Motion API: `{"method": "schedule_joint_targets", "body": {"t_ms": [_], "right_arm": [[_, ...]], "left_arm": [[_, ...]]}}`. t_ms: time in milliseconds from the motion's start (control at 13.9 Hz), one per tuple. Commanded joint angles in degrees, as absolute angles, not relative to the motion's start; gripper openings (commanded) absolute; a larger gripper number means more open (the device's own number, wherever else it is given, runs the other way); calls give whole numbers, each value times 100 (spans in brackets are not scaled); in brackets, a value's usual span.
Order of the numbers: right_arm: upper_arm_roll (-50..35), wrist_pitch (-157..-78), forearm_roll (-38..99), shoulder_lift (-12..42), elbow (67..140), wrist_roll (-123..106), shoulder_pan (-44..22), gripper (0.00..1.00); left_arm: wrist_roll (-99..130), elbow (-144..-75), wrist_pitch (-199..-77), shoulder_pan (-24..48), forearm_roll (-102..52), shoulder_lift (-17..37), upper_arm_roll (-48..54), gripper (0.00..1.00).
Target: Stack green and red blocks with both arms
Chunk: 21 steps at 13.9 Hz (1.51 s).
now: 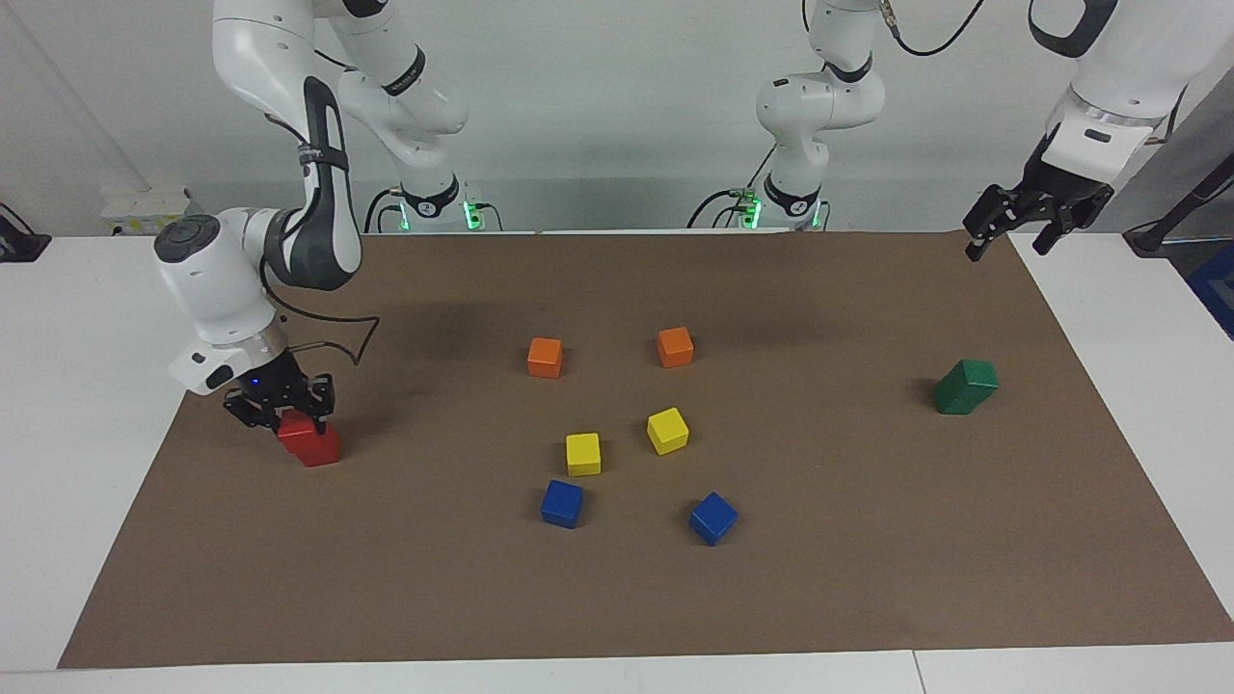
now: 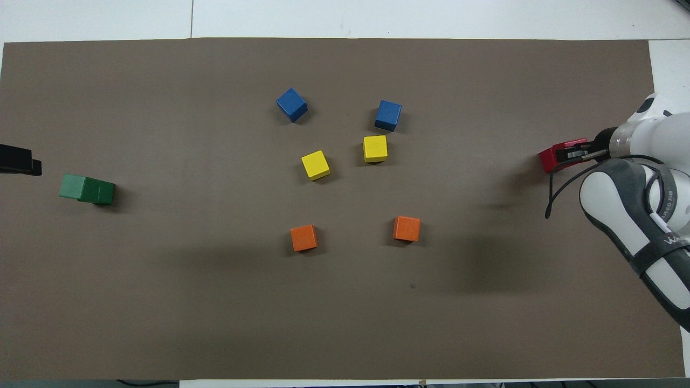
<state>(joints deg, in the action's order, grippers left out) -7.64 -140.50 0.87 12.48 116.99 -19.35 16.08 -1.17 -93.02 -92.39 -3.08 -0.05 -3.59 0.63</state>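
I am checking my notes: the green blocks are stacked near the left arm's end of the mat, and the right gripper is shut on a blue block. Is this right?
Not quite. In the facing view the right gripper is shut on a red block, not a blue one. The green blocks are indeed stacked near the left arm's end of the mat.
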Motion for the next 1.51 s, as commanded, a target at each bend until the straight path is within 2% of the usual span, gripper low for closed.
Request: {"method": "schedule_joint_targets", "body": {"t_ms": [0,216,288,360,432,505,649,937,1297,1441], "right_arm": [[-809,-14194,167,1222,11777,-2074,1687,13],[-809,-14194,167,1213,11795,-2074,1679,13],[-809,-14194,167,1213,11795,-2066,1679,17],[-809,-14194,167,1213,11795,-2031,1661,41],[-809,-14194,158,1222,11795,-2004,1652,58],[-809,-14194,167,1222,11795,-1995,1644,70],[-809,-14194,167,1213,11795,-1995,1644,74],[-809,-14194,158,1222,11795,-2004,1644,94],[-809,-14063,158,1265,11541,-1838,1609,97],[-809,-13355,167,1196,11085,-1278,1399,97]], "left_arm": [[-185,-9211,-9255,-255,105,-316,9,100],[-185,-9202,-9272,-255,105,-316,9,100],[-185,-9202,-9281,-255,105,-316,9,100],[-176,-9202,-9273,-255,105,-316,9,100],[-176,-9202,-9272,-255,97,-316,9,100],[-176,-9202,-9272,-255,97,-316,9,100],[-176,-9202,-9272,-255,97,-316,9,100],[-176,-9211,-9272,-246,97,-316,9,100],[-167,-9202,-9272,-246,97,-316,9,100],[-176,-9202,-9272,-255,97,-316,9,100]]}}
